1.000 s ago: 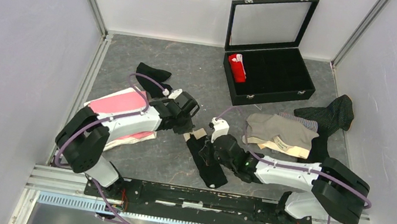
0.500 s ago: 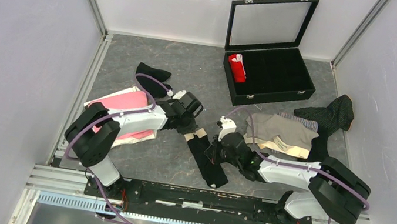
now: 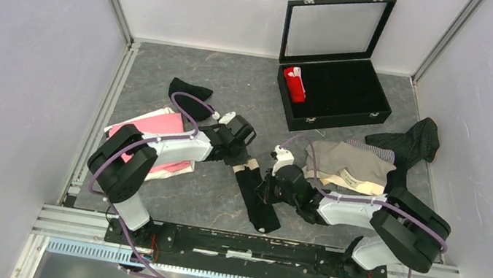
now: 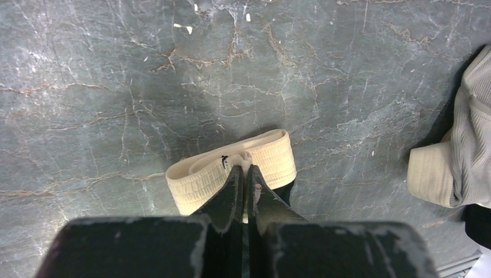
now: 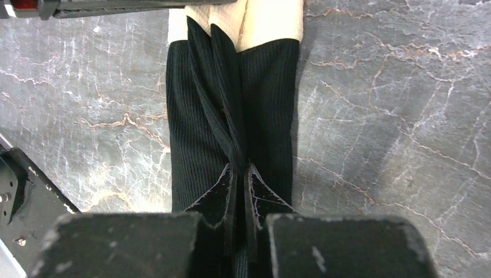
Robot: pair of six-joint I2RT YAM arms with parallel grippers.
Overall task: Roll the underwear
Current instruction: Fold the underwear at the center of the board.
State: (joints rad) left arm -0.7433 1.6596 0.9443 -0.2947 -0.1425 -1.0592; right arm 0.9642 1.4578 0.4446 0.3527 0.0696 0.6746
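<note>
A black ribbed underwear (image 3: 258,196) with a cream waistband (image 4: 231,168) lies folded into a long strip between the arms. My left gripper (image 3: 240,154) is shut on the cream waistband at the strip's far end (image 4: 244,169). My right gripper (image 3: 267,185) is shut on a pinched ridge of the black cloth (image 5: 231,127) at mid-strip (image 5: 240,168). A red rolled garment (image 3: 294,83) sits in the black case (image 3: 351,110). Pink underwear (image 3: 156,133) lies under the left arm. A beige one (image 3: 346,167) and a dark pinstriped one (image 3: 409,143) lie at the right.
Another black garment (image 3: 188,91) lies on the far left of the grey mat. The case's glass lid (image 3: 334,27) stands open against the back wall. White walls close in both sides. A metal rail (image 3: 249,246) runs along the near edge.
The left gripper has moved right and slightly nearer with the waistband end. The right gripper has come down at about the same place on the strip; the black strip has moved a little with them.
</note>
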